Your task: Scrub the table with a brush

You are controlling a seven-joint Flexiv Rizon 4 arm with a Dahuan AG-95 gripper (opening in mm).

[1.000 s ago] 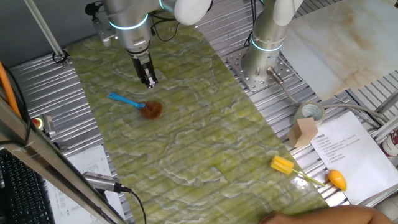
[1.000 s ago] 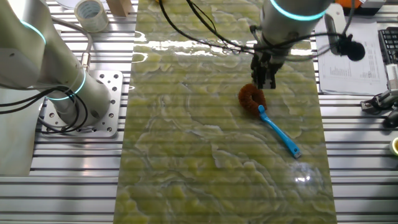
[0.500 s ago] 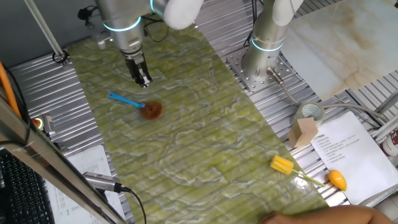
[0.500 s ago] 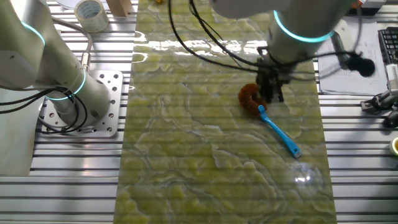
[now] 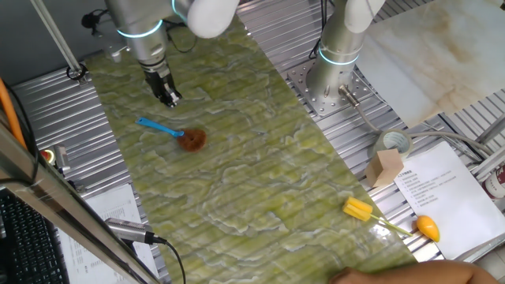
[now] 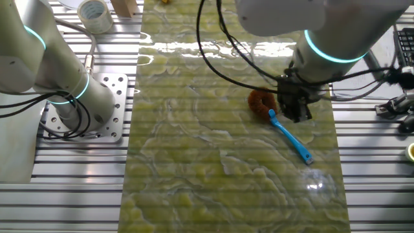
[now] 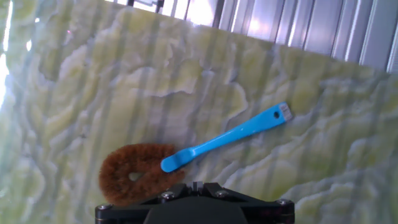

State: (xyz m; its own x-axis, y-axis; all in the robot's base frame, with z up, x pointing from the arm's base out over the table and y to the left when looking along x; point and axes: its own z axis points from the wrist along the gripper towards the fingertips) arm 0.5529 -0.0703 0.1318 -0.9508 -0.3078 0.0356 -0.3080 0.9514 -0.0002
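The table [image 5: 260, 189] carries the brush [image 5: 175, 132], which lies flat on it with the round bristle head toward the middle and the blue handle [image 7: 233, 135] pointing to the edge. The gripper [image 5: 168, 98] hangs above, beside the brush, and holds nothing; it is closed. The step seems to be the approach: next, line up over the handle, open, descend, close on it.

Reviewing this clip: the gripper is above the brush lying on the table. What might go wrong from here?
The brush lies flat with a thin blue handle, so the gripper, hovering off to one side of it, may close beside it or nudge it away. Descending too far could jam the fingertips into the table.
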